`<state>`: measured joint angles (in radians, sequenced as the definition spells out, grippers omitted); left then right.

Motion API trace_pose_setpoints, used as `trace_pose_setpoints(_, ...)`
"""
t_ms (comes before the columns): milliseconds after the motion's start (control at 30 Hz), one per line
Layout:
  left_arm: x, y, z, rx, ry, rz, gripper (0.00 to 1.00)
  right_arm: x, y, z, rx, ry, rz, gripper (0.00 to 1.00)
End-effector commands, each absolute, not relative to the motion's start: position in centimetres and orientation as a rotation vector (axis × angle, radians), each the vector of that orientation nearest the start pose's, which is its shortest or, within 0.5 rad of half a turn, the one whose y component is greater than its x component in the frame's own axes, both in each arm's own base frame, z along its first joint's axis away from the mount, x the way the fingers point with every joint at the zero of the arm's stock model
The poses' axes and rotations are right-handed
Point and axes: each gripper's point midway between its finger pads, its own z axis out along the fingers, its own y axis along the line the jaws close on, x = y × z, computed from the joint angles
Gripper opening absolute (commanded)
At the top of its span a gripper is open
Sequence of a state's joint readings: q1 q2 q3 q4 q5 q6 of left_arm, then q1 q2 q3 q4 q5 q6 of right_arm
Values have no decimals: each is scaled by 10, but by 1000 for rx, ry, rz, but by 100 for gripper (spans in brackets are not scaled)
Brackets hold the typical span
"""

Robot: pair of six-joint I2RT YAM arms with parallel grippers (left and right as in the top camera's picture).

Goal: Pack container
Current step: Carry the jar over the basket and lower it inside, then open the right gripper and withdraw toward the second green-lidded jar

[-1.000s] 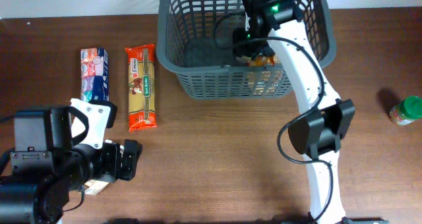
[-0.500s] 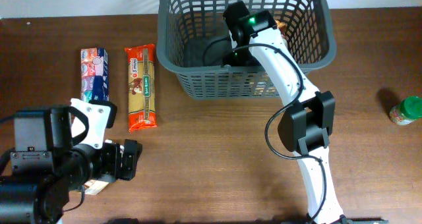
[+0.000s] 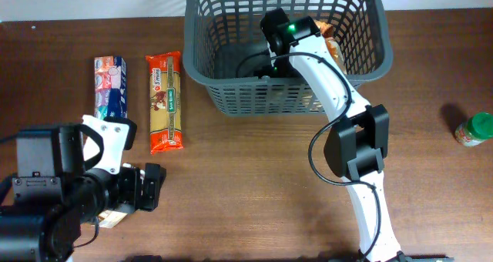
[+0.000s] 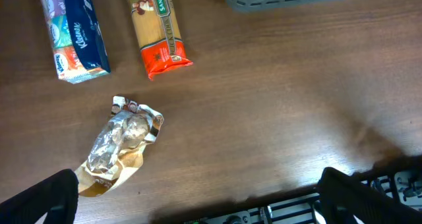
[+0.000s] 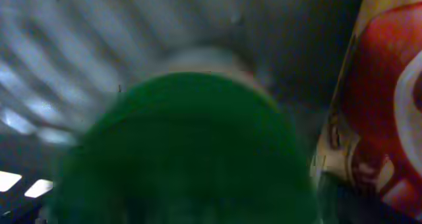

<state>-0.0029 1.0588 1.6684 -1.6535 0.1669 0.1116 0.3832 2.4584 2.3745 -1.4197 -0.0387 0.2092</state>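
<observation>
R gripper (image 3: 269, 64) is down inside the container (image 3: 231, 83), upper centre of the overhead view, mostly hidden under its own wrist. Its jaws are wide open, though no fingers show in the wrist view. That view is filled w/ a blurred green lid (image 5: 184, 151), very close to the lens, w/ grey basket wall behind it. A red-and-yellow packet (image 5: 382, 99) sits just right of the lid, at the frame's right edge. Overhead, an orange packet (image 3: 330, 40) shows in the basket beside the R arm (image 3: 339, 89), which crosses the front rim.

L gripper (image 3: 146, 186) sits at lower left of the overhead view, above the table (image 3: 254, 177). It's spread wide and holds nothing; its dark fingers (image 4: 46, 197) sit at both bottom corners of the wrist view. A crumpled foil wrapper (image 4: 122, 141) lies on the wood between them, toward the left. Further up lie a tissue pack (image 3: 110, 86) and a pasta packet (image 3: 166, 102), side by side, apart, left of the basket. A green-lidded jar (image 3: 474, 129) stands at far right, well apart from the rest.
</observation>
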Motion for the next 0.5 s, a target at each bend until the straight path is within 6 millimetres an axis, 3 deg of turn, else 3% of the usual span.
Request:
trace_pose_setpoints(0, 180, -27, 326, 191, 2585, -169, 99, 451, 189, 81, -272, 3075, 78, 99)
trace_pose_setpoints(133, 180, -27, 326, 191, 2584, -169, 99, 459, 191, 114, -293, 3008, 104, 99)
trace_pose_setpoints(167, 180, -27, 326, 191, 2584, -169, 99, 466, 191, 142, -279, 2941, 131, 99)
trace_pose_setpoints(300, 180, -27, 326, 191, 2584, -169, 99, 476, 182, 218, -232, 2754, 193, 99)
trace_pose_setpoints(433, 180, -27, 326, 191, 2585, -169, 99, 475, 148, 302, -96, 2535, 248, 99)
trace_pose_setpoints(467, 180, -27, 326, 191, 2584, -169, 99, 474, 136, 313, -47, 2513, 245, 99)
